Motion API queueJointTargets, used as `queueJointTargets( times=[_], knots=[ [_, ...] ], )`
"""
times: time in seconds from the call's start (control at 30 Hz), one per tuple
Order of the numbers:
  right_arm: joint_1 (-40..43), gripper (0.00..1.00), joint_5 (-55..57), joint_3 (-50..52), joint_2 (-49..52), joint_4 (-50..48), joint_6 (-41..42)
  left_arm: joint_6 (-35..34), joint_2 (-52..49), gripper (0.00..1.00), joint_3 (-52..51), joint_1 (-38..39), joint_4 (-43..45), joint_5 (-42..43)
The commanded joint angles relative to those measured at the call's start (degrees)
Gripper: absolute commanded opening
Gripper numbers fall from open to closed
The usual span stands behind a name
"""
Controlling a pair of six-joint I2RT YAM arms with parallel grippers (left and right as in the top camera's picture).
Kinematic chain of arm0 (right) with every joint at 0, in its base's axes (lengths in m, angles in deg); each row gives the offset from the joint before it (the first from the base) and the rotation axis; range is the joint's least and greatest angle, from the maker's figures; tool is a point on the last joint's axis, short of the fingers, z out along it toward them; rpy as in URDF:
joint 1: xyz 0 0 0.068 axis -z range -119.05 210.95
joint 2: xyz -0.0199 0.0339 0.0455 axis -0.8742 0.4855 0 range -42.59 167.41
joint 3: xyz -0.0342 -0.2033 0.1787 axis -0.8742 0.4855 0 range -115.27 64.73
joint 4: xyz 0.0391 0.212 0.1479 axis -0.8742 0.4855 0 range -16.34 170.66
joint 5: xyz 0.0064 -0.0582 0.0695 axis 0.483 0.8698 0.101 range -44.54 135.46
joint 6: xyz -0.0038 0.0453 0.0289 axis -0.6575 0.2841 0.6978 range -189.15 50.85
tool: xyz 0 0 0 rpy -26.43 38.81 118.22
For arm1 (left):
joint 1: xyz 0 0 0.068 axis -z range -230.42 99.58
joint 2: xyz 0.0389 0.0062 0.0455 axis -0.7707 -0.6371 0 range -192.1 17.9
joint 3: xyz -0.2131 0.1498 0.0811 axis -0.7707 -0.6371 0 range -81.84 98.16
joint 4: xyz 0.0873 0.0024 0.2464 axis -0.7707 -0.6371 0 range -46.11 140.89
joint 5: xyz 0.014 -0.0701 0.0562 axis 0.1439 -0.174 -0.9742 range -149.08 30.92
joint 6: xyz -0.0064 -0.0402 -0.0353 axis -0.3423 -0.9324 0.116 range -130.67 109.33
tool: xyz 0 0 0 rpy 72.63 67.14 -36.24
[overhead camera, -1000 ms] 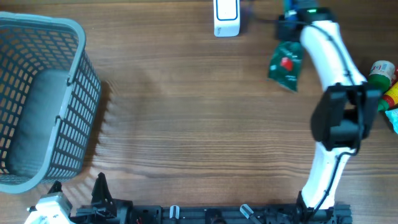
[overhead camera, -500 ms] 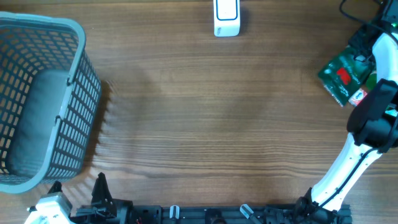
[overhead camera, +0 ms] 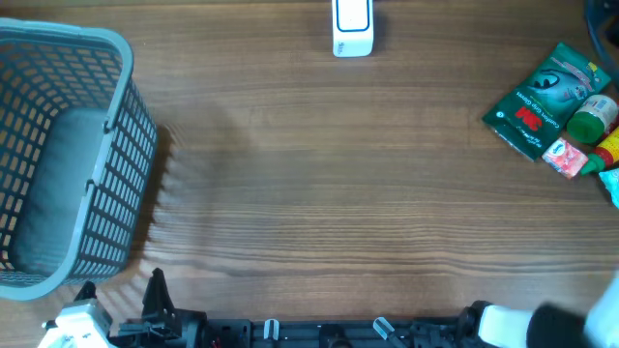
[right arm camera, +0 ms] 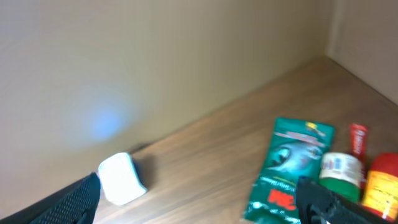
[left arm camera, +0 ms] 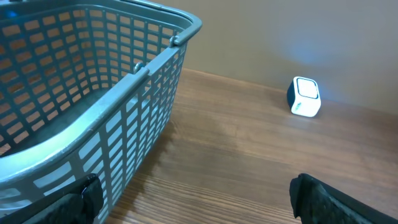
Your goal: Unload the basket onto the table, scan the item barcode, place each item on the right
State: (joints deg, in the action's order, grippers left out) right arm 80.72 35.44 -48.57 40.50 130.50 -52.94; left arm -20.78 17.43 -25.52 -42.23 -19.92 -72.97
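The item, a green snack packet [overhead camera: 544, 101] with a red logo, lies flat on the table at the right, apart from both grippers. It also shows in the right wrist view [right arm camera: 289, 168]. The white barcode scanner [overhead camera: 352, 27] stands at the table's back edge, and both wrist views show it [left arm camera: 306, 97] [right arm camera: 122, 178]. My right gripper [right arm camera: 199, 194] is open and empty, raised and looking toward scanner and packet. My left gripper [left arm camera: 196, 194] is open with nothing between its fingers, raised at the front left beside the basket.
A grey plastic basket [overhead camera: 116, 126] fills the left side [left arm camera: 155, 68]. Next to the packet stand a green-capped bottle [overhead camera: 592, 116], a red and yellow bottle [overhead camera: 609, 147] and a small pink packet [overhead camera: 566, 158]. The right arm [overhead camera: 542, 327] shows only at the front right edge.
The right gripper carried the green packet from near the scanner to the right, opened and let it go by the bottles. The arm then pulled back to the front right. The left arm stayed still.
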Motion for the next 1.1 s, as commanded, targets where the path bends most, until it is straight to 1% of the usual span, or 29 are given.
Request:
queueJointTargets(
  times=[0.0, 0.1, 0.23, 0.33, 0.4, 0.53, 0.7, 0.87, 1.07],
  knots=[
    [0.07, 1.00, -6.99, -0.35, -8.00, 5.62, -1.03, 0.70, 0.20, 1.00, 0.15, -0.33, 0.04, -0.72],
    [0.07, 1.00, -6.95, -0.33, -14.21, 12.48, -1.03, 0.70, 0.20, 1.00, 0.15, -0.33, 0.07, -0.72],
    [0.07, 1.00, -6.51, -0.33, -21.35, 18.97, -1.07, 0.70, 0.20, 1.00, 0.15, -0.33, 0.04, -0.72],
    [0.07, 1.00, -1.42, -0.33, -25.09, 21.64, -1.49, 0.70, 0.20, 1.00, 0.15, -0.33, 0.07, -0.72],
    [0.07, 1.00, -1.64, -0.33, -26.95, 22.82, -5.09, 0.70, 0.20, 1.00, 0.15, -0.33, 0.04, -0.72],
    [0.07, 1.00, -8.35, -0.33, -28.20, 23.91, -12.04, 0.70, 0.20, 1.00, 0.15, -0.33, 0.07, -0.72],
    [0.07, 1.00, -17.75, -0.22, -28.20, 23.56, -18.47, 0.70, 0.20, 1.00, 0.15, -0.33, 0.07, -0.72],
    [0.07, 1.00, -27.04, -0.22, -29.20, 23.23, -28.00, 0.70, 0.20, 1.00, 0.15, -0.33, 0.04, -0.72],
    [0.07, 1.00, -29.97, -0.22, -35.76, 24.06, -32.92, 0.70, 0.20, 1.00, 0.15, -0.33, 0.07, -0.72]
  ],
)
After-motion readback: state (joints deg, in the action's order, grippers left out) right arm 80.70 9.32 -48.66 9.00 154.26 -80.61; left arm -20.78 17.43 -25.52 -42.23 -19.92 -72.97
